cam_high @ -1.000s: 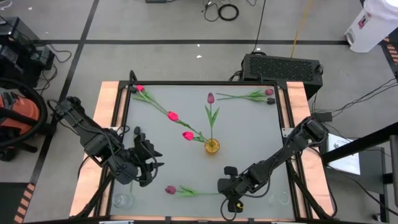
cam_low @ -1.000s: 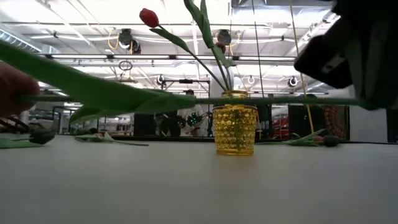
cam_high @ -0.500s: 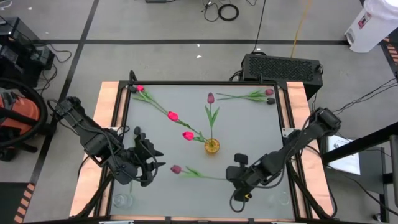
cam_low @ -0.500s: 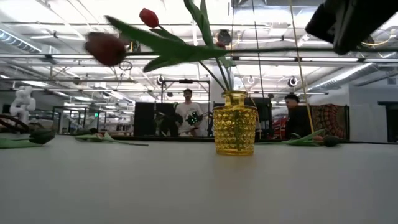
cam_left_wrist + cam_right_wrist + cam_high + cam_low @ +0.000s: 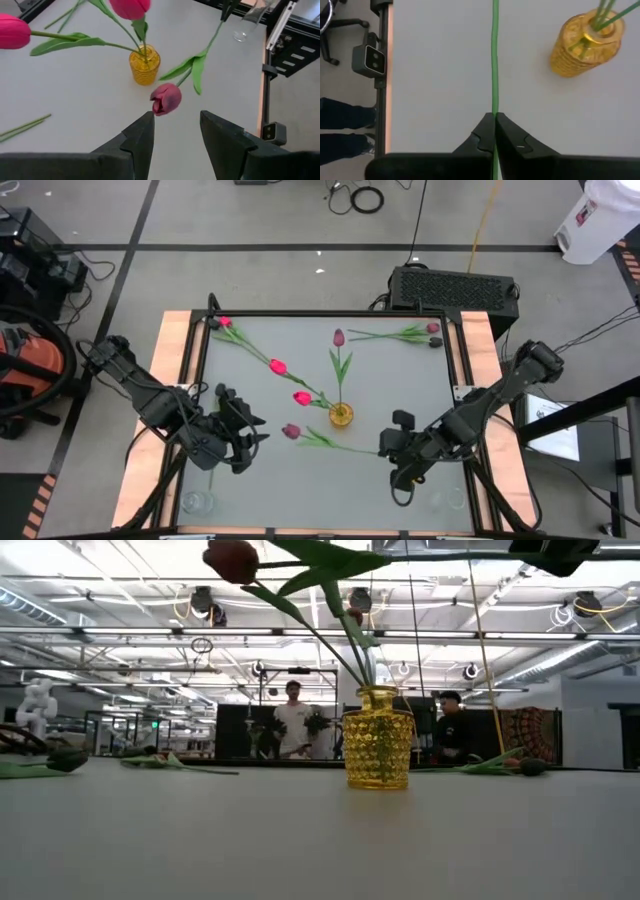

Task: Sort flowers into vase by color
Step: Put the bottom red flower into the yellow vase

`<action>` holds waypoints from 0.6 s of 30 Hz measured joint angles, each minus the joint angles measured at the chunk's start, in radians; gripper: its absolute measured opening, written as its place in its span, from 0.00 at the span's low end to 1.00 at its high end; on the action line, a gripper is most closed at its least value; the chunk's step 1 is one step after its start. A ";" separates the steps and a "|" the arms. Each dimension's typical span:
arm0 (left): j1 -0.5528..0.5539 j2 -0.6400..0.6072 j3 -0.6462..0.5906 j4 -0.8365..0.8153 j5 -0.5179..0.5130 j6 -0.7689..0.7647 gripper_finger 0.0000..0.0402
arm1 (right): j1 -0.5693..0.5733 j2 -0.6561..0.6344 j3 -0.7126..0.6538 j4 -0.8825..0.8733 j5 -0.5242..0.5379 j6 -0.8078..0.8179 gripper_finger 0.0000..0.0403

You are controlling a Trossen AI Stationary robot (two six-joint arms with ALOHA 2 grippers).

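High view: the right pincer point(image 5: 392, 448) is clamping the thin green stem of a maroon-headed artificial tulip point(image 5: 291, 431), holding it level above the pale grey surface point(image 5: 400, 380), with the head pointing toward the left arm. The held tulip is lying just in front of the small yellow ribbed glass vase point(image 5: 341, 416), which is carrying three tulips. Four loose tulips are lying at the far corners of the surface. The left pincer point(image 5: 250, 442) is waiting near the left edge, its fingers standing apart.

Low view: the yellow vase point(image 5: 378, 750) is standing upright at mid-surface; the held tulip's head point(image 5: 231, 558) is hanging high above it.

Left wrist view: the two dark fingers point(image 5: 142, 137) are standing apart, with the maroon head point(image 5: 166, 98) hanging just ahead of them and the vase point(image 5: 144, 65) beyond.

Right wrist view: the fingers point(image 5: 482, 135) are pressing together on the green stem point(image 5: 495, 55), with the vase point(image 5: 586, 44) off to one side
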 joint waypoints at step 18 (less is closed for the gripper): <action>0.050 -0.045 0.000 0.068 -0.048 0.010 0.41 | 0.000 -0.176 0.000 -0.053 0.044 -0.040 0.00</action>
